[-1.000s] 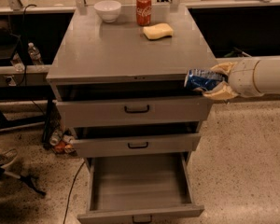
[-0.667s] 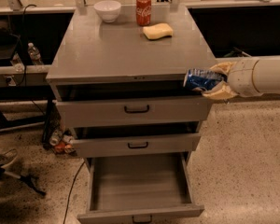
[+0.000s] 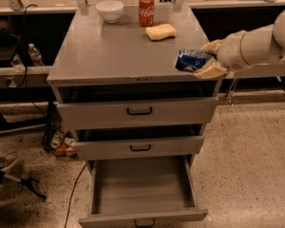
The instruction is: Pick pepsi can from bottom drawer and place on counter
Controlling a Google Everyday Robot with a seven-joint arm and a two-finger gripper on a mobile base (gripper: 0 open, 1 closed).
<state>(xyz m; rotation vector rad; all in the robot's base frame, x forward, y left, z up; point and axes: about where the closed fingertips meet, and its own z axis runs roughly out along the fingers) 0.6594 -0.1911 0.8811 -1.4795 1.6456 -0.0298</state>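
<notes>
The gripper (image 3: 203,60) comes in from 3 o'clock on a white arm (image 3: 256,44) and is clamped on the Pepsi can (image 3: 187,61), with one tan finger (image 3: 213,46) above it and the other below. The can lies tipped on its side in the grasp, its silver end pointing toward 9 o'clock. It sits over the counter (image 3: 118,46) at the right front corner, about 4 o'clock from the counter's middle. I cannot tell whether the can touches the surface or hangs just above it.

Along the counter's back edge, a white bowl (image 3: 109,10) stands at 11 o'clock and a Coke can (image 3: 146,10) stands upright at 12. A yellow sponge (image 3: 161,31) lies just in front of the Coke can, toward 5 o'clock and well apart from the Pepsi can.

Below, the top drawer (image 3: 139,111) and middle drawer (image 3: 140,147) are each pulled out a little. The bottom drawer (image 3: 142,216) is pulled far out toward 6 o'clock, showing its plain grey inside.
</notes>
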